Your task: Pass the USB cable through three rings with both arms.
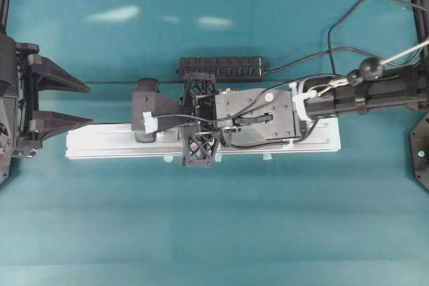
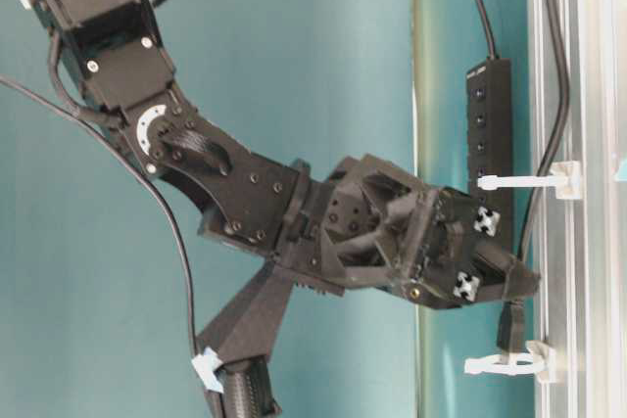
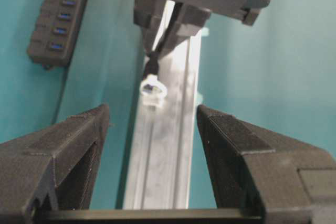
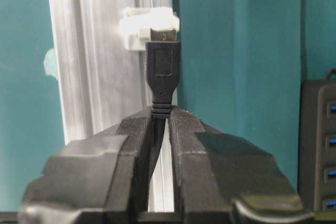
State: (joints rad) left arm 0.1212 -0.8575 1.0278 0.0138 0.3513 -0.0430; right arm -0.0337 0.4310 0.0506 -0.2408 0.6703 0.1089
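The USB cable (image 4: 163, 69) ends in a small black plug that stands straight out past the tips of the right tool (image 4: 161, 121), whose jaws are pressed together on the strain relief just behind the plug, with the cord trailing back between them. In the right wrist view the plug's metal nose sits just short of a whitish translucent ring (image 4: 149, 27) fixed to the silver aluminium rail (image 4: 100, 56), and the plug's long axis runs along the rail and appears aimed at that loop, though slightly off to one side of its middle. The table-level view shows the plug hanging near a ring (image 2: 509, 364), with the cord already running through another ring (image 2: 529, 181) farther along the rail; a third ring cannot be made out. The left tool (image 3: 152, 145) holds nothing: its jaws stand wide apart, straddling the line of the rail, and look down its length at the ring (image 3: 152, 88) from the opposite side, with the plug (image 3: 152, 65) just behind it. In the overhead view the left tool (image 1: 77, 104) waits at the rail's near end, so the right arm is much the nearer to the ring. The coming move likely turns on this alignment: the plug has to travel along the rail's axis through the loop toward the left tool, which could then take it. A black multi-port hub (image 1: 221, 68) lies on the teal table (image 1: 214, 219) beside the rail.
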